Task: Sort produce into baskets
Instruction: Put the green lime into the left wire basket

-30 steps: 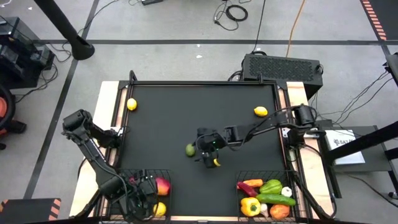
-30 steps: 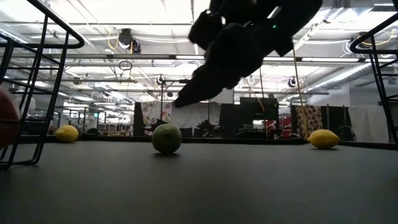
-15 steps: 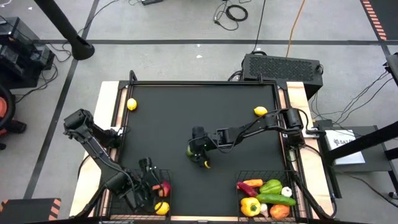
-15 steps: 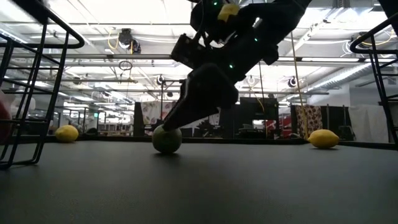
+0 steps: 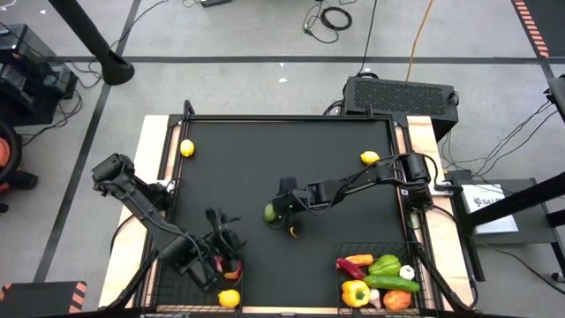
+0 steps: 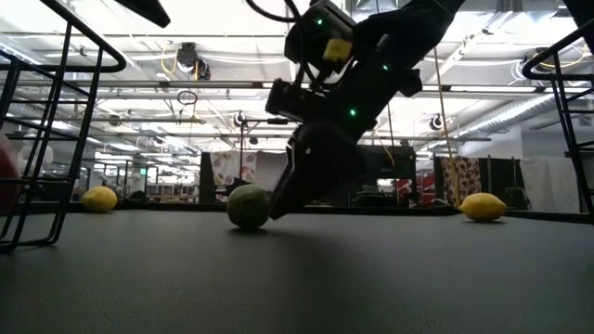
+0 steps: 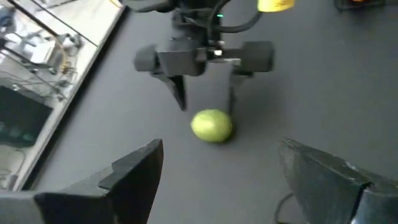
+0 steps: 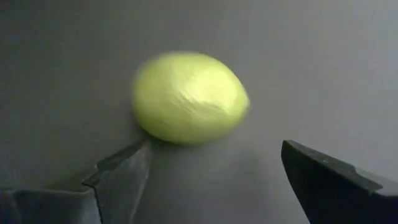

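Note:
A green lime [image 5: 270, 212] [image 6: 248, 206] [image 8: 189, 96] rests on the black table near its middle. My right gripper [image 5: 281, 207] [image 7: 205, 99] [image 8: 216, 146] comes in from the table's right, slanting down, open, its fingertips low at the lime's right side. My left gripper [image 5: 221, 231] [image 7: 221, 162] is open and holds nothing, above the far edge of the left basket [image 5: 240, 284]; it faces the lime. That basket holds a red apple [image 5: 233, 265] and a lemon [image 5: 229, 299]. Two more lemons [image 5: 187, 148] [image 5: 370, 158] lie near the table's far corners. My right gripper has one fingertip [image 8: 142, 149] right at the lime's lower side [image 8: 155, 134], and the other finger stands well clear of the lime. Whether that fingertip touches the lime, I cannot tell. The lime lies on the table.
The right basket [image 5: 380, 248] at the near right holds peppers, a cucumber, a chili, garlic and other produce. A black grilled box [image 5: 402, 94] stands beyond the far right corner. The baskets' wire frames [image 6: 37, 139] [image 6: 566, 111] stand at both sides of the low view.
My right gripper has come down and moved toward the table's left, up to the lime, tipping more steeply. My left gripper has moved from over the left basket toward the table's middle and has turned to face the lime. The lime has stayed in place.

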Robot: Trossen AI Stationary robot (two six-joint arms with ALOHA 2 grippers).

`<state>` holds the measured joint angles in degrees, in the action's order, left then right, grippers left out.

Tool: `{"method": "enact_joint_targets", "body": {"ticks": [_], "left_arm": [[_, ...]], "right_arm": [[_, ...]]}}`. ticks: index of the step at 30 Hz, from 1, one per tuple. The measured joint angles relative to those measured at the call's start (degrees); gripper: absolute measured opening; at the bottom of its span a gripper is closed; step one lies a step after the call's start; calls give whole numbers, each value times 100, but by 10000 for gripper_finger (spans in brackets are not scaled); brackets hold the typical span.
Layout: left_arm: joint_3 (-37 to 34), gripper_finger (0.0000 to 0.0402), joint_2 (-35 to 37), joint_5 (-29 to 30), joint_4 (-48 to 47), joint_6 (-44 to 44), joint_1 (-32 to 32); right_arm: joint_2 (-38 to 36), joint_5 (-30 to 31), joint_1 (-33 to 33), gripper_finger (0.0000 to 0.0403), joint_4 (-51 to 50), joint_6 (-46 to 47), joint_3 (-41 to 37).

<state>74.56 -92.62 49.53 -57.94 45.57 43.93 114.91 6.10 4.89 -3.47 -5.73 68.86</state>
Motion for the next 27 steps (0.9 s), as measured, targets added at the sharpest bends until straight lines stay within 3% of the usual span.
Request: {"method": "enact_joint_targets", "body": {"ticks": [5, 14, 27], "left_arm": [[0, 322, 0, 121, -12, 1, -80], [0, 322, 0, 178, 4, 8, -84], [0, 322, 2, 183, -4, 45, -81]], "right_arm": [[21, -572, 4, 350, 392, 325, 9], [269, -602, -89, 344, 835, 350, 11], [278, -647, -103, 259, 916, -132, 9]]}}
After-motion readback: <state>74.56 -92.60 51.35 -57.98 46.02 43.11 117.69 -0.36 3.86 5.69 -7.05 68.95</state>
